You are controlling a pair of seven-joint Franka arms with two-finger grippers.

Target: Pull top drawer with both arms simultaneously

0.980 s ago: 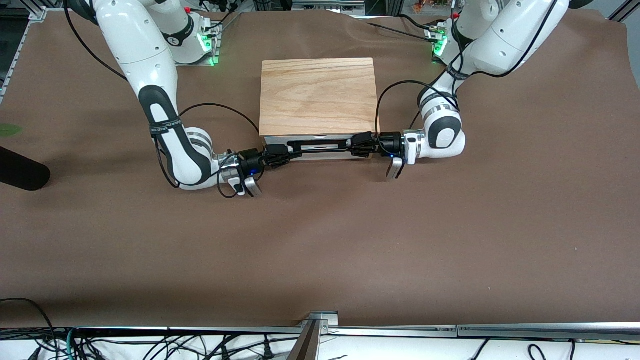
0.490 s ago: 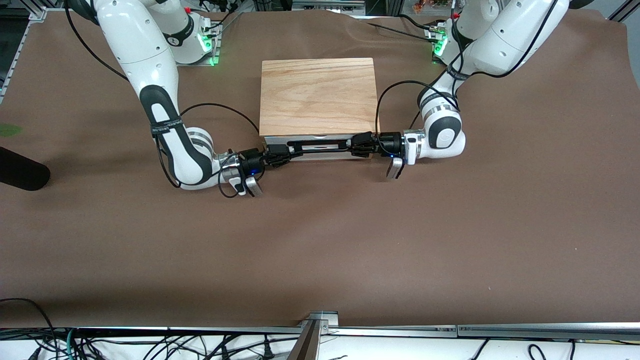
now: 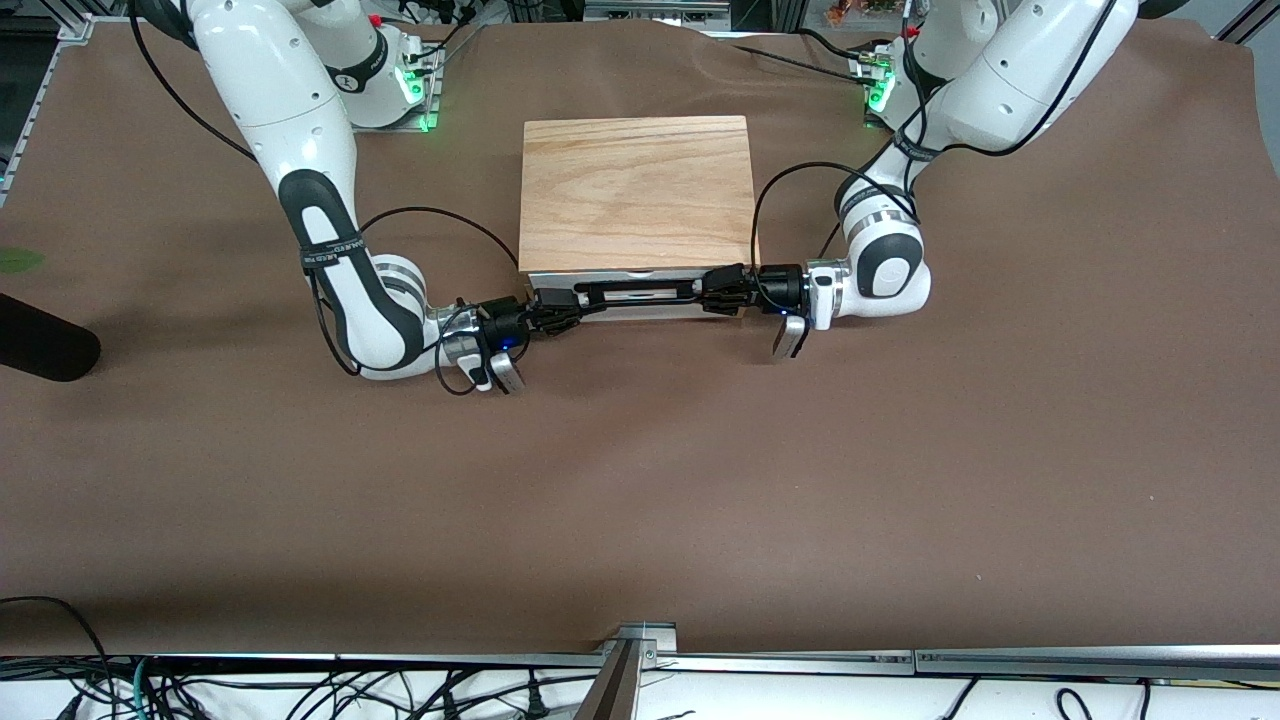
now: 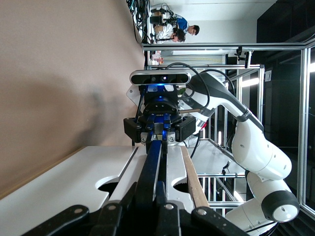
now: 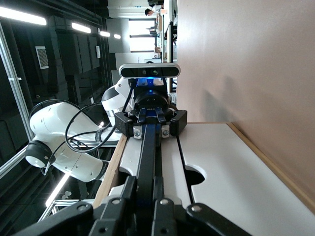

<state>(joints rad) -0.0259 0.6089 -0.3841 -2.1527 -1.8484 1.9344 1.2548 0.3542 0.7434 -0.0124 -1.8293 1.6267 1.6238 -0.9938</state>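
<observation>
Table surface: brown matte cloth [image 3: 640,480], slightly wrinkled toward the arm bases. One cabinet stands mid-table between the two arms, its flat rectangular cabinet top [image 3: 636,192] of light wood with a visible grain pattern.

Top drawer [image 3: 640,299]: white, smooth front panel, seen edge-on from the front view at the cabinet's face nearest the front camera. It carries one long, straight black bar handle [image 3: 637,291] running across the panel's width. In the left wrist view the panel [image 4: 64,182] appears glossy white with a rounded notch cut into its edge, and a thin light-wood strip [image 4: 192,179] runs alongside it. The front view shows the drawer front sitting at or just past the cabinet's edge; how far out it stands cannot be told.

Count: two arms, two grippers, one cabinet, one handle.

Right gripper [image 3: 553,309]: black, two fingers, at the handle's end toward the right arm's side of the table. The right wrist view shows its fingers [image 5: 152,204] clamped onto the bar.

Left gripper [image 3: 722,291]: black, at the handle's other end. The left wrist view shows its fingers [image 4: 157,209] pinched on the bar in the same way.

Each wrist view shows the other gripper down the length of the bar, also closed around it. Both forearms are white, smooth shells with black bands and looping black cables.
</observation>
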